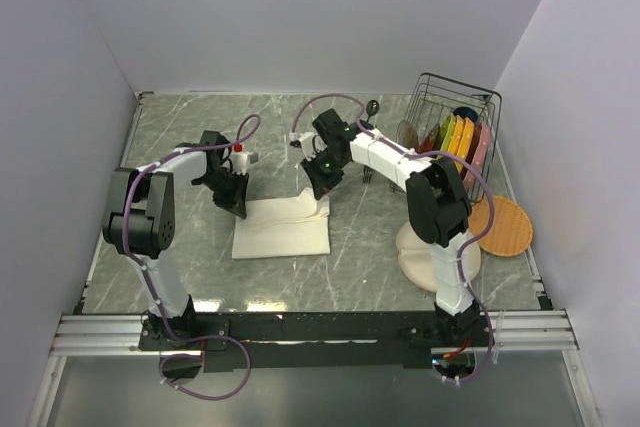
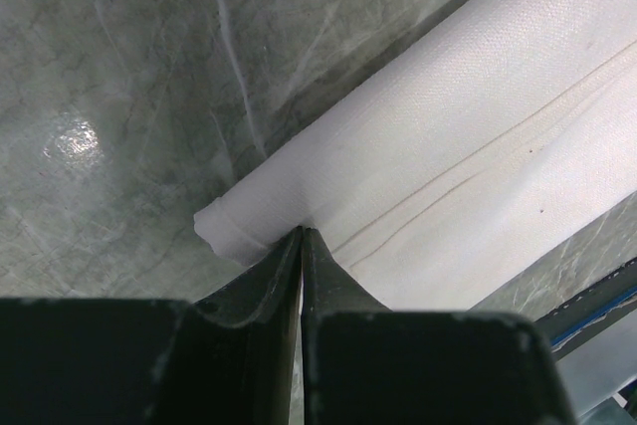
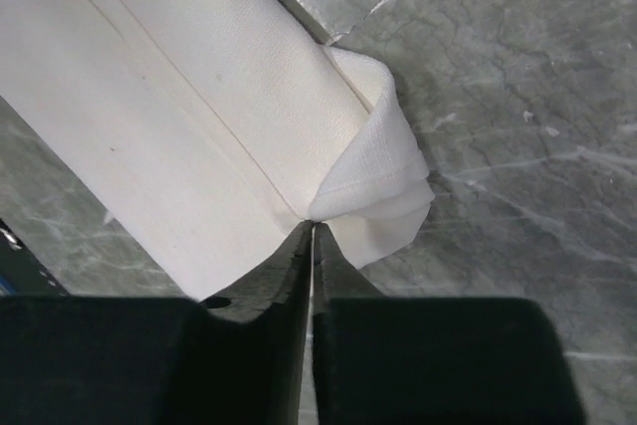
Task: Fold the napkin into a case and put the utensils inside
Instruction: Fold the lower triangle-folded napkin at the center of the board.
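Observation:
The cream-white napkin (image 1: 285,229) lies folded in layers on the marble table (image 1: 200,137), between the two arms. My left gripper (image 1: 238,209) is shut on the napkin (image 2: 468,166) at its far-left corner, the jaws pinched together on the cloth's rolled edge. My right gripper (image 1: 320,191) is shut on the far-right corner of the napkin (image 3: 189,97), where the layers bunch up into a small peak. A dark spoon (image 1: 372,107) lies at the back of the table beyond the right arm. I cannot make out the fork.
A wire dish rack (image 1: 455,125) with several colourful plates stands at the back right. A round beige plate (image 1: 415,247) and an orange plate (image 1: 507,225) lie by the right arm's base. White walls close in the table on three sides.

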